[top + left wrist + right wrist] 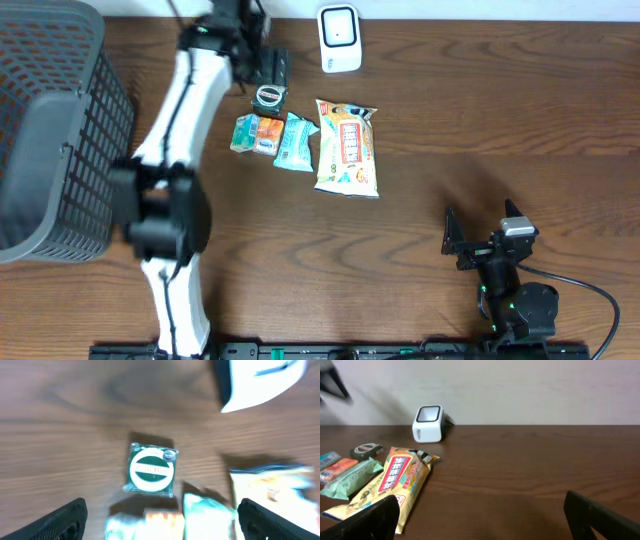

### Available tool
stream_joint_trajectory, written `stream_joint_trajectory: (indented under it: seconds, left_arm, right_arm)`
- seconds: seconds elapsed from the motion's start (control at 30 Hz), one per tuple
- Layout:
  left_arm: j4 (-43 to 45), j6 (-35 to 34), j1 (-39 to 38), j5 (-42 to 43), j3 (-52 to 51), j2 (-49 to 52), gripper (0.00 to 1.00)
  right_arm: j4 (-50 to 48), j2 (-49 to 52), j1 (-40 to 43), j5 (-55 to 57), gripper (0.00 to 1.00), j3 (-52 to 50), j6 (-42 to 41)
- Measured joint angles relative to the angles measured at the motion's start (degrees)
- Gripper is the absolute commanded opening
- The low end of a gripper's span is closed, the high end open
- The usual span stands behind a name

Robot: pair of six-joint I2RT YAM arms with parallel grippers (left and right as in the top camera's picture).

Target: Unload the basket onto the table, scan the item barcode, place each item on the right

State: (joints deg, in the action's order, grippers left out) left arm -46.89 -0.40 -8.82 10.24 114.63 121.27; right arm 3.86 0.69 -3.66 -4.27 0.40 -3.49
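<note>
The left gripper (pixel 161 516) hangs with its fingers (pixel 64 521) spread wide, and the small green packet (pixel 151 469) lies flat on the table between and just beyond them, untouched. Close beside that packet lie an orange packet (pixel 258 133), a teal packet (pixel 296 141) and a yellow snack bag (pixel 347 146), with the white scanner (pixel 339 38) near its far side. Well apart from the packet, the right gripper (pixel 482 516) rests wide open and empty on the brown wooden table (pixel 450 120), and a dark mesh basket (pixel 50 150) stands at the table's left edge.

I see the scanner (pixel 339 38) at the tabletop's (pixel 480 120) far edge, about midway along. Just nearer and left of it lies the round pack (pixel 268 96). Nearer still, a row runs left to right: small packet (pixel 256 133), pouch (pixel 296 141) just beside it, then the large bag (pixel 347 147). The basket (pixel 50 130) sits at the left edge, well apart.
</note>
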Motion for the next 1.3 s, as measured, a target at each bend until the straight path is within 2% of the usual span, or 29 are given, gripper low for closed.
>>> stream_joint_trajectory:
  seconds: [0.2,0.33,0.73,1.3]
  left_arm:
    - [-10.67,1.38,0.74,-1.25,0.42,-19.12,1.0]
    - [-15.15,1.7,0.96,-5.95,0.74,-25.0,0.98]
    - [-23.85,-5.05,9.53,-12.13,0.28,-22.99,0.98]
    - [-26.03,-5.79,10.49,-12.15,0.26,-22.99,0.98]
  right_arm:
    - [0.0,0.0,0.0,0.0,0.99,0.0,0.0]
    - [0.0,0.0,0.0,0.0,0.99,0.0,0.0]
    - [0.0,0.0,0.0,0.0,0.99,0.0,0.02]
    - [0.0,0.0,0.0,0.0,0.99,0.0,0.0]
